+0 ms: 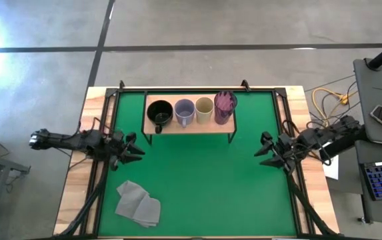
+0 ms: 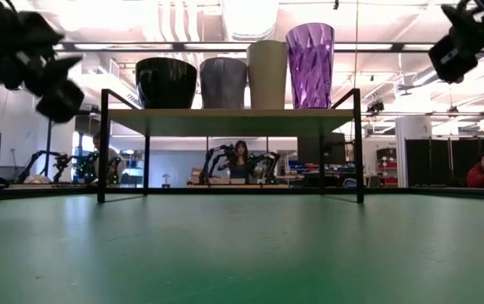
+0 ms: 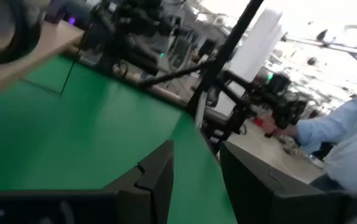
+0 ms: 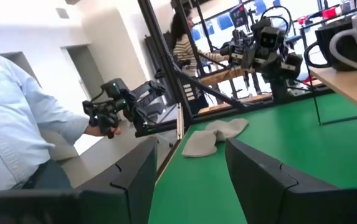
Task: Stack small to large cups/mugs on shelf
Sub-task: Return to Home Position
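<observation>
Left gripper (image 1: 136, 150) and right gripper (image 1: 264, 150): fingers spread, nothing between them, tips facing each other across the mat (image 1: 204, 183). Shelf (image 1: 177, 128) sits between the two sets of fingertips, well clear of both. It carries a row: black mug (image 1: 159, 113), lavender mug (image 1: 185, 111), tan cup (image 1: 205, 109), tumbler (image 1: 225, 105).

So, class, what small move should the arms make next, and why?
Probably just fold both arms to rest. The black mug, lavender mug, tan cup and purple tumbler already line the shelf, shortest to tallest, and the left gripper and right gripper hang empty at either edge of the mat, jaws open.
</observation>
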Controlling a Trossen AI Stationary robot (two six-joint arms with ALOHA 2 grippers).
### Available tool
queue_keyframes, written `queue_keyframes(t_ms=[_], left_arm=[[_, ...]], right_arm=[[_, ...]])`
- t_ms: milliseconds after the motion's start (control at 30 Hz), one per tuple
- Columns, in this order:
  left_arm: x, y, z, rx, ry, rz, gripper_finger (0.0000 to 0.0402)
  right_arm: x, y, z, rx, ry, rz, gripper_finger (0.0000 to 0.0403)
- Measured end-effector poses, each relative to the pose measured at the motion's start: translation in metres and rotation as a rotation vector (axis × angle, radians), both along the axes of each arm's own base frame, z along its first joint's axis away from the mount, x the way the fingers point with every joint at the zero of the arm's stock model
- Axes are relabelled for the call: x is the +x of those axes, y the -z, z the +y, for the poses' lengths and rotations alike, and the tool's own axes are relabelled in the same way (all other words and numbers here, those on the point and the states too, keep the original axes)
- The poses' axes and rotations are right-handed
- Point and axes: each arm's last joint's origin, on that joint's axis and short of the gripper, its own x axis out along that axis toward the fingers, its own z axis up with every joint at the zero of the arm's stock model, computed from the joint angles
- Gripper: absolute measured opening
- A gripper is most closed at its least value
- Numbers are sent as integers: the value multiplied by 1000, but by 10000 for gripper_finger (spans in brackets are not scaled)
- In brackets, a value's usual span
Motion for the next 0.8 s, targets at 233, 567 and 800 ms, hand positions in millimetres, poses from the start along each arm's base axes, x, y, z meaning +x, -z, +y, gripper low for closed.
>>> queue_keyframes(t_ms=[233,567,800], left_arm=[[3,5,0,16,-3,61,116],[8,14,-1,22,-3,157,116],[9,17,-1,26,-3,189,116]], right_arm=[[0,32,0,4,9,12,183],[0,38,0,-92,13,37,183],[2,40,0,-107,12,64,183]])
